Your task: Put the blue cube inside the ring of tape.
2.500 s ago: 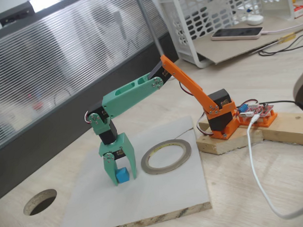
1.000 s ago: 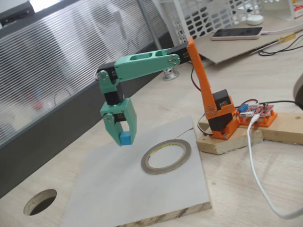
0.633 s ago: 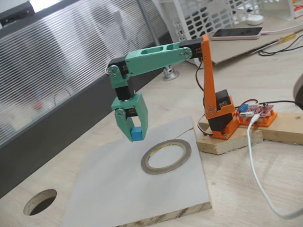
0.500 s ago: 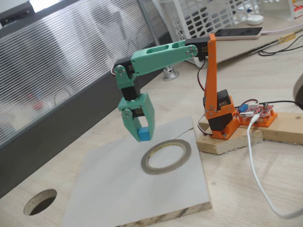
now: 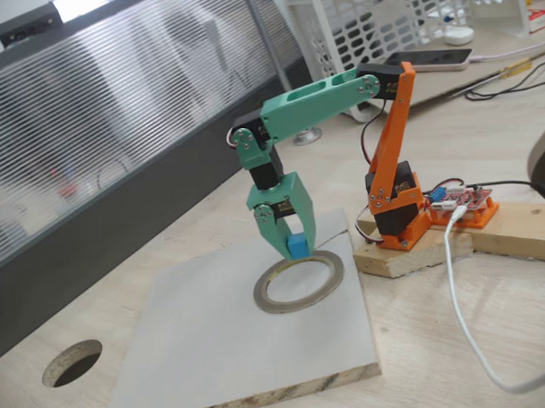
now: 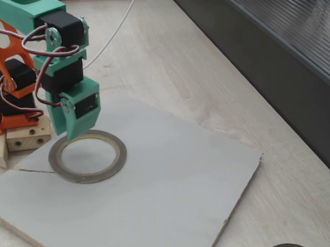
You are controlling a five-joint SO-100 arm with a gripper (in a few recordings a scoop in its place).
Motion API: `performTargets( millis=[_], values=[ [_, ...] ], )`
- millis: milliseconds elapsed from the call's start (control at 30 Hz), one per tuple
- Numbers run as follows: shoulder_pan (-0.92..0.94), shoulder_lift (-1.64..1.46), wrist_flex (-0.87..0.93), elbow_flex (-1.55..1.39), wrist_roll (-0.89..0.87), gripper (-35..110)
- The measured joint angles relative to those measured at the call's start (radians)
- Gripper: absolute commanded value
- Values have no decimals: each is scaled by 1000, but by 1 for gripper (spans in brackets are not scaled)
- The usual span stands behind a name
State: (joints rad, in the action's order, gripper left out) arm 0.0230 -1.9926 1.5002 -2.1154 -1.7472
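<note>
In a fixed view the small sky-blue cube (image 5: 297,248) hangs just above the grey board, pinched between the green fingers of my gripper (image 5: 294,246), which is shut on it. The ring of tape (image 5: 294,306) lies flat on the board right below, and the cube sits over its far rim. In the other fixed view the gripper (image 6: 74,133) points down over the upper left rim of the ring of tape (image 6: 119,154), its fingers covering the cube.
The grey board (image 5: 215,349) lies on a wooden table. A dark round hole (image 5: 72,361) is at the table's near left. The orange arm base (image 5: 398,209) stands on wooden blocks to the right, with a white cable (image 5: 465,323) beside it.
The gripper lifted the cube off the left part of the board, carried it right, and now hangs over the ring's far rim.
</note>
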Motion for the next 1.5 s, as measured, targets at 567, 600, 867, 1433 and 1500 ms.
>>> performTargets(
  millis=[567, 600, 867, 1433, 1500],
  values=[
    [6, -60, -69, -135, 0, 11],
    [6, -60, -92, -135, 0, 11],
    [6, -60, -161, -135, 0, 11],
    [6, -60, -161, -135, 0, 11],
    [6, -60, -161, -135, 0, 11]
  ],
)
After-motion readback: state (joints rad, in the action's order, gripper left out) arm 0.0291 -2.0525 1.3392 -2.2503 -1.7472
